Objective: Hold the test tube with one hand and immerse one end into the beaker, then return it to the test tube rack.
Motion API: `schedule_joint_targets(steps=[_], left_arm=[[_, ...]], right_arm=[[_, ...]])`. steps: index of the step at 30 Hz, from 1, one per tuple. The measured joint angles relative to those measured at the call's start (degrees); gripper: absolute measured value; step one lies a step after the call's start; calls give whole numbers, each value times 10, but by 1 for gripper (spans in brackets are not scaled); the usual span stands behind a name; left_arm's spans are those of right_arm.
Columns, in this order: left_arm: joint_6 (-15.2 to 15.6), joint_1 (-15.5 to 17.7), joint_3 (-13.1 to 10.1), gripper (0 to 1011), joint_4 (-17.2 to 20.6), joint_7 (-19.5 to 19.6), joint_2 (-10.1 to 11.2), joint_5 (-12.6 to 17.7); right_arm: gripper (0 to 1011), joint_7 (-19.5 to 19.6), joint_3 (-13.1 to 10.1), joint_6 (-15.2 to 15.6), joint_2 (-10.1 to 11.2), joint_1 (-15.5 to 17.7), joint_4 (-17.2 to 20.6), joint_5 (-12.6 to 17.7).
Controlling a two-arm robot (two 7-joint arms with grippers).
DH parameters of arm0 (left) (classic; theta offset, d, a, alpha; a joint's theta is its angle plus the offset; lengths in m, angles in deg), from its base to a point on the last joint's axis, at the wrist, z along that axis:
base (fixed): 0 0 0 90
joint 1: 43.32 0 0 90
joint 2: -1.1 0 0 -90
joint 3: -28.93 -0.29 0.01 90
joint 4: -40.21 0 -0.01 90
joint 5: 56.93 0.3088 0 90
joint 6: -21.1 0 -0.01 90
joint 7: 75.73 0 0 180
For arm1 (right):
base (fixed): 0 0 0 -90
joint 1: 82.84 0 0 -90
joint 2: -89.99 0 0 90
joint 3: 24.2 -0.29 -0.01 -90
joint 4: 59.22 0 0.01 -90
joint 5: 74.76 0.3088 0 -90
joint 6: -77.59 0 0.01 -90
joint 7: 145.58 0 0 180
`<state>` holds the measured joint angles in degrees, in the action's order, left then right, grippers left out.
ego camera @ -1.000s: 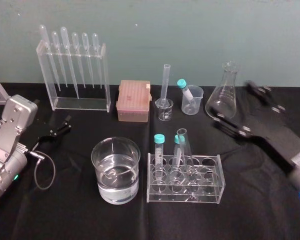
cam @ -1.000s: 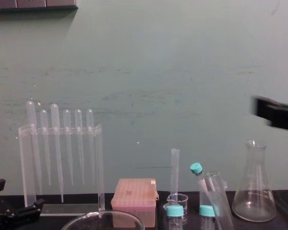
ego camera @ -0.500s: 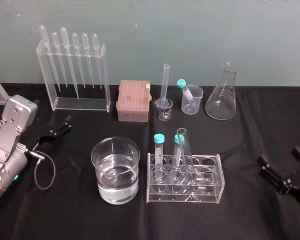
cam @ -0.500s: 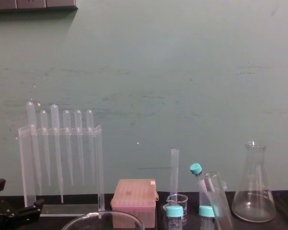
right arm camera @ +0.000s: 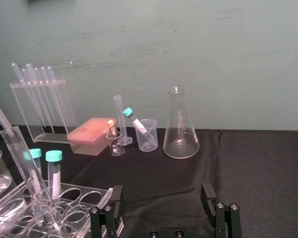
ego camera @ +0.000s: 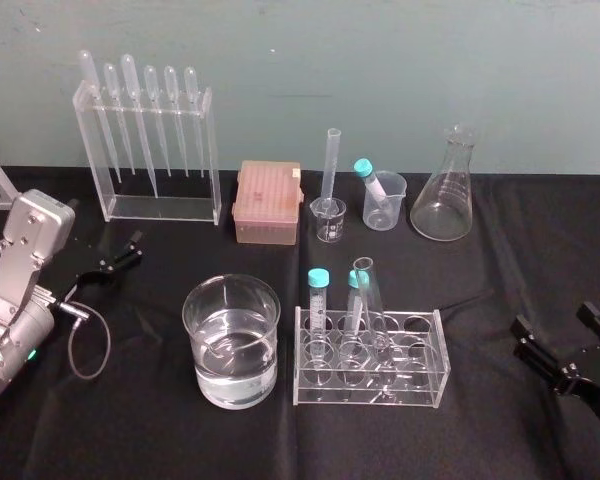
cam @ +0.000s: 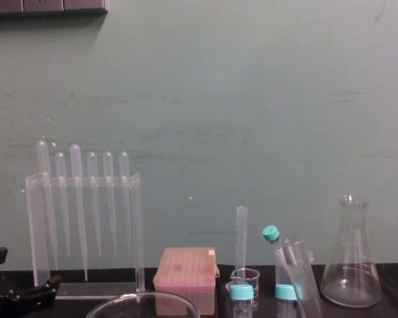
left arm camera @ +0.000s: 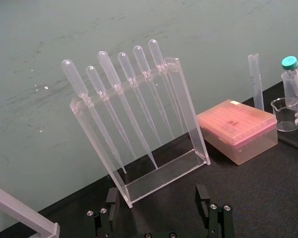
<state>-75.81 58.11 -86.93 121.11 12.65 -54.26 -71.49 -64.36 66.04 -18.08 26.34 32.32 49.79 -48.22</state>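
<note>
**Both hands released and clear; test tube stands in the rack**

You have the test tube standing in the low clear rack at the middle of the counter, mouth up and leaning a little to the left. Nothing grips it. The beaker stands just to the left of the rack, apart from it and partly filled with clear liquid.

Your left hand rests low at the left of the counter, its fingers spread wide with nothing between them, facing the pipette stand. Your right hand sits low at the right edge, well apart from the rack, also spread and holding nothing.

Two teal-capped tubes share the rack. One is just left of the test tube and the other is right behind it, so the two partly overlap. Along the back stand a pink box, a small beaker, a slim cylinder, a cup with a capped tube leaning in it, and a flask. A cable loop lies by your left arm.

In the chest view the frame's lower edge cuts the beaker down to its rim. In the head view the frame edge cuts off your right arm.

A black, slightly wrinkled cloth covers the counter, and a scuffed blue-green wall stands behind it.
</note>
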Motion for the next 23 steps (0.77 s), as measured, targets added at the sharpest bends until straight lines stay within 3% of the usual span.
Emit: schedule_joint_targets(steps=[23], left_arm=[[0,0,0,1000,0,0,0,0]], right_arm=[[1004,1,-1,-2,1,2,3,-3]])
